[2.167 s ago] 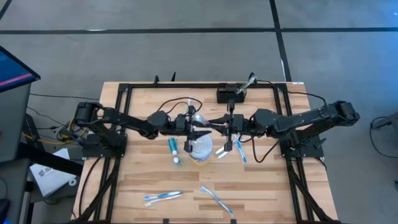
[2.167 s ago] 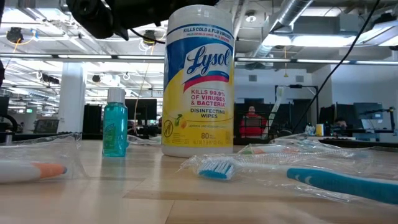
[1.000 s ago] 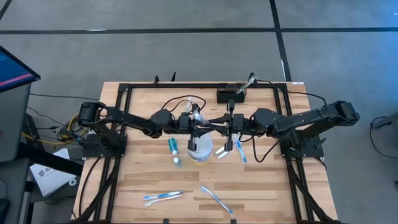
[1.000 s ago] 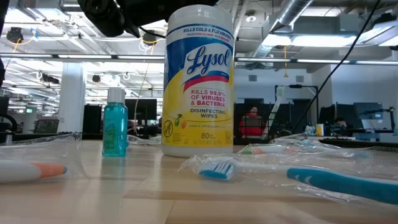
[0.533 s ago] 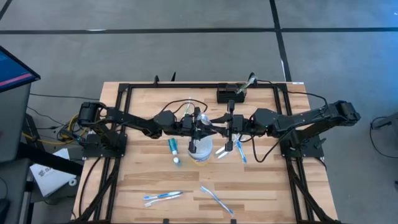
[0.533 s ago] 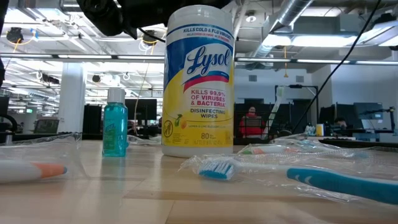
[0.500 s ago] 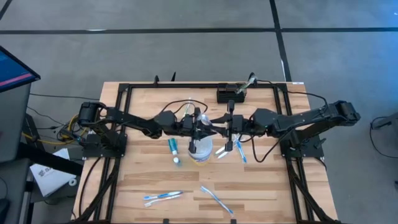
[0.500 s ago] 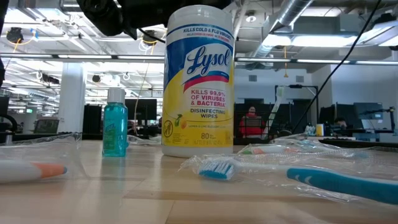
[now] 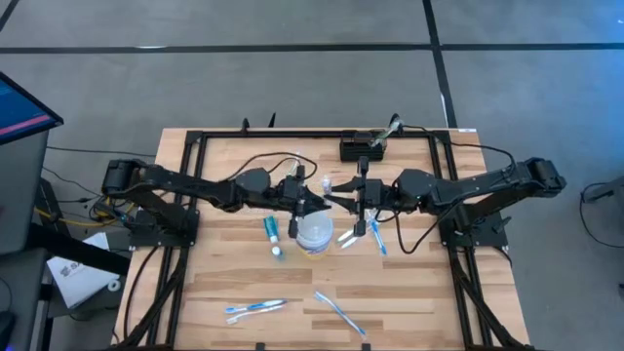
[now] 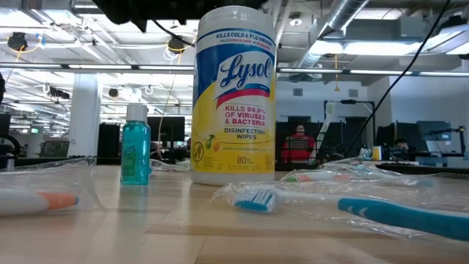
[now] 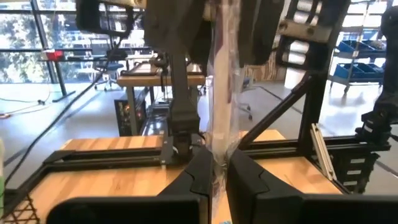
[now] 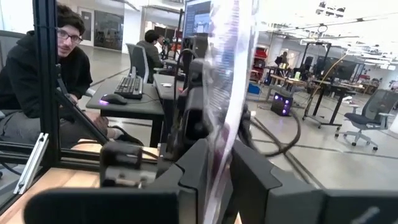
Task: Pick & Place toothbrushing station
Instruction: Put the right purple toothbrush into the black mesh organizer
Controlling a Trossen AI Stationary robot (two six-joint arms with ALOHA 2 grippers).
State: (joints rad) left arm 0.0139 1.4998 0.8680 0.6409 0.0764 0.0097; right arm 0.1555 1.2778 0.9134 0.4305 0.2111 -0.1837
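The toothbrushing station (image 9: 362,148), a small black rack at the table's (image 9: 409,292) upper centre, looked rigid, light, best gripped by a wall, while left hand (image 9: 308,194) alone pinched a clear wrapper (image 11: 219,99) at mid-frame.

Wipes tub (image 9: 315,235) and scattered toothbrushes (image 9: 255,308) mid-table; bare wood along the table's (image 9: 419,292) near corners.
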